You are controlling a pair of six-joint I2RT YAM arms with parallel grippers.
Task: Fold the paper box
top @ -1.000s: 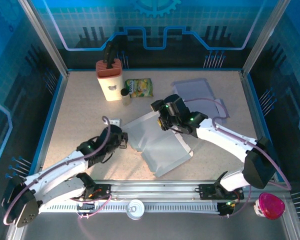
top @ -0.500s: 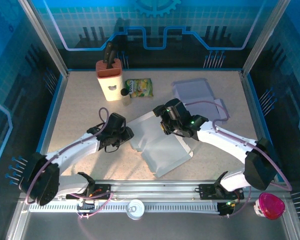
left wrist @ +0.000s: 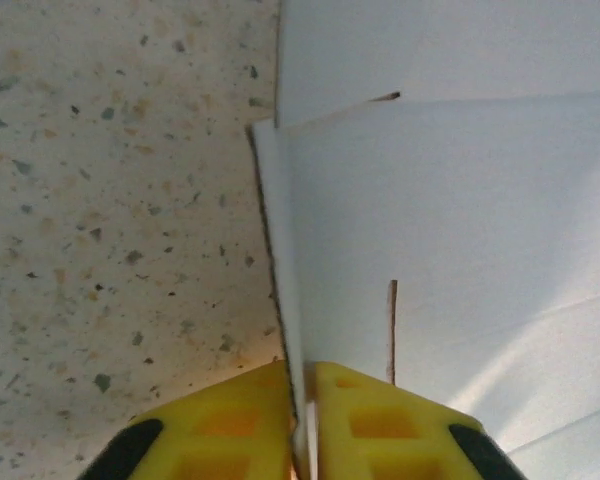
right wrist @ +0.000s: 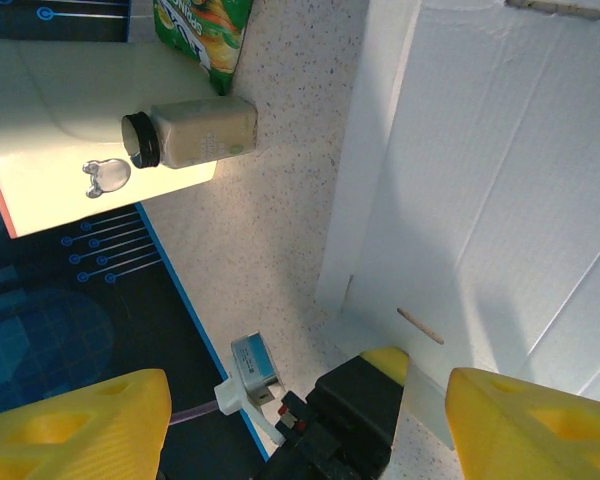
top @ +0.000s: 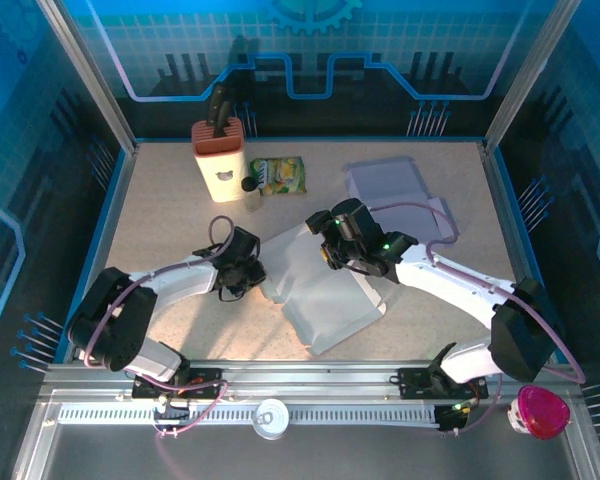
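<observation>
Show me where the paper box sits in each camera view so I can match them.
Top external: paper box lies flat mid-table, between the two arms.
Left wrist: paper box covers the right side, its edge pinched at bottom centre.
Right wrist: paper box takes up the right half.
Shared landmark: left gripper clamped on the box's edge.

speckled tabletop (top: 160, 220) has the flat white paper box (top: 325, 300) mid-way, with a cream knife block (top: 218, 165), small bottle (top: 250, 187), green snack bag (top: 278, 176) and grey flat sheets (top: 390, 185) along the back
</observation>
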